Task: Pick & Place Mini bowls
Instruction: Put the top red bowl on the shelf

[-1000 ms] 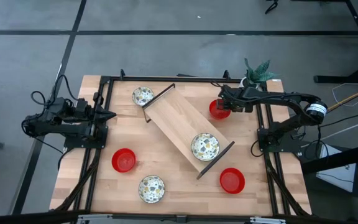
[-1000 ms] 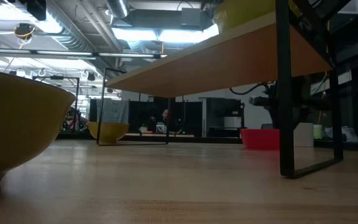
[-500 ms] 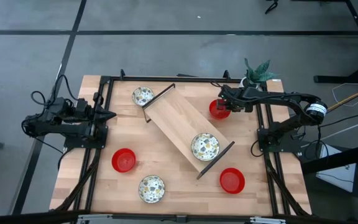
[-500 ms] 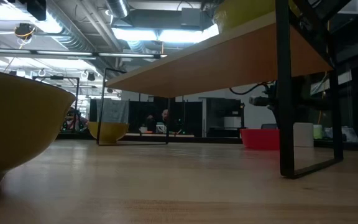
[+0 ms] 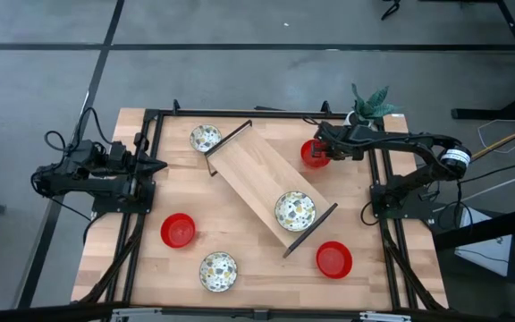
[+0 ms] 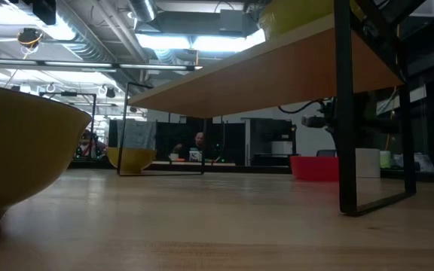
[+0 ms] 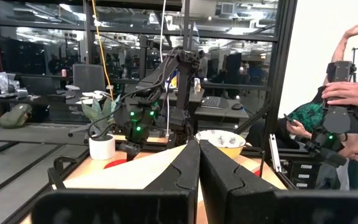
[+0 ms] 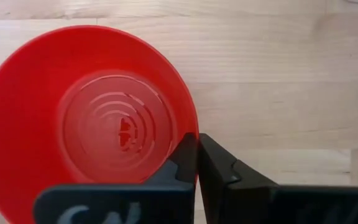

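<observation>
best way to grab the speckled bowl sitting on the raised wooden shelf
Grip the thin rim of the speckled white-and-green bowl, coming straight down from above with one finger inside and one outside. It sits upright and open on the slanted wooden shelf, so the rim is the only graspable edge. The right gripper shows the same pinch on the glossy red bowl.
</observation>
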